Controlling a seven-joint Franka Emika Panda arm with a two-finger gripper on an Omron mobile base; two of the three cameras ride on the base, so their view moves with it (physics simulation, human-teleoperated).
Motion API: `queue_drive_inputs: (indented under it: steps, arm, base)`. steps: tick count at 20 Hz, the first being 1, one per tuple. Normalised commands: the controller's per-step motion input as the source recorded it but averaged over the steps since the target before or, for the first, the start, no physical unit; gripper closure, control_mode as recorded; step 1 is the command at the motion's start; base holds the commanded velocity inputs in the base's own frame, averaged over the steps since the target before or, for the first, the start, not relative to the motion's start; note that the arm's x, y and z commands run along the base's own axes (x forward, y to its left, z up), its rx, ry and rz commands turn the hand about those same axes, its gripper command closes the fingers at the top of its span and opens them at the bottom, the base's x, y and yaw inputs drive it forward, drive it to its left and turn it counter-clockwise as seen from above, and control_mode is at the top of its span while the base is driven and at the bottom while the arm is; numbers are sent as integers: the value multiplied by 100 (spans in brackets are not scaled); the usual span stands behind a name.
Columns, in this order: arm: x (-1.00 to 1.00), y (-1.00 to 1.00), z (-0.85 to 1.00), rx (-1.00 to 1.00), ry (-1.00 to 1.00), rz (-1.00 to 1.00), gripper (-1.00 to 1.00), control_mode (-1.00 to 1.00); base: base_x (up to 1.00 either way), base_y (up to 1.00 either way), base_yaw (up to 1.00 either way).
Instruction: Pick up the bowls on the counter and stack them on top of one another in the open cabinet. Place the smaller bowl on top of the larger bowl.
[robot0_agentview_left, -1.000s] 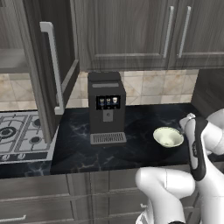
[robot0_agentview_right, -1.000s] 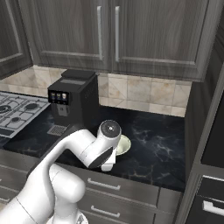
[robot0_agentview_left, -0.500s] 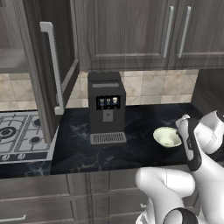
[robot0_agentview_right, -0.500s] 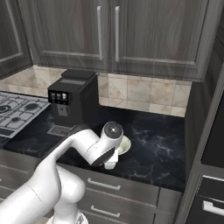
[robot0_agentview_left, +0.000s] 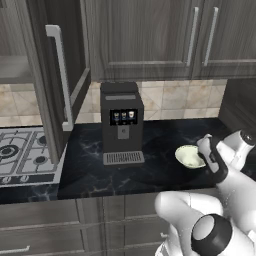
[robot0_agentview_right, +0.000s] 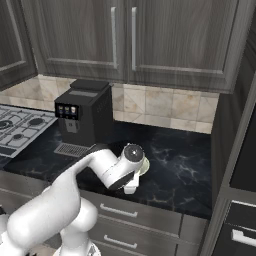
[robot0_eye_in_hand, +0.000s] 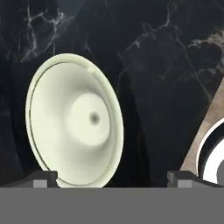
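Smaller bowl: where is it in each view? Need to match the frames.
Left base view: smaller bowl at right of centre on the counter, right of the coffee machine.
Right base view: a sliver of its rim at centre, behind the arm's wrist.
Hand view: large, left of centre, interior facing the camera.
Shared landmark: the coffee machine in both base views.

coffee machine (robot0_agentview_left: 121, 122): dark, standing upright near the tiled backsplash (robot0_agentview_left: 165, 100), screen and drip grille facing forward | gas hob (robot0_agentview_left: 25, 155): steel, sitting left of the machine | double-door cabinets (robot0_agentview_left: 200, 37): hanging shut above, two slim handles showing | drawers (robot0_agentview_right: 130, 220): staying closed below
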Motion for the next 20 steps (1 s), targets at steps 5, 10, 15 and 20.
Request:
queue_drive_inputs:
  steps: [5,10,15,20]
  arm:
    - [28,-13,-25,1,0,3,-100,-100]
    - [30,-10,-26,1,0,2,-100,-100]
    - [30,-9,-26,1,0,2,-100,-100]
    - [30,-10,-26,1,0,3,-100,-100]
  base:
    - [0,0,0]
    - [0,0,0]
    - [0,0,0]
    - [0,0,0]
